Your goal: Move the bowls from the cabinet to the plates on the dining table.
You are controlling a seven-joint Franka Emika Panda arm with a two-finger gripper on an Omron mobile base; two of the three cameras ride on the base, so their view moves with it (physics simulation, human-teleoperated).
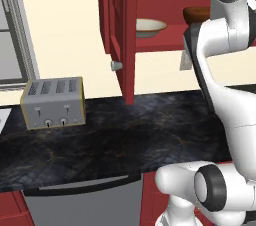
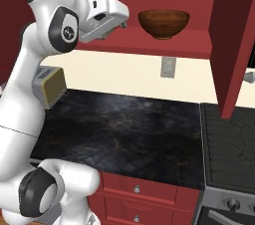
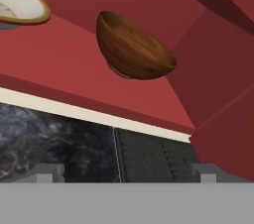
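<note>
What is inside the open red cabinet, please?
Two bowls stand on the cabinet shelf: a brown bowl and a cream bowl. The arm covers part of the shelf, so more could be hidden.

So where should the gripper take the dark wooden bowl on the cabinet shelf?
Probably by the rim of the wooden bowl, one finger inside and one outside, coming from the open front of the cabinet. It sits upright, and its round body looks too wide to span.
</note>
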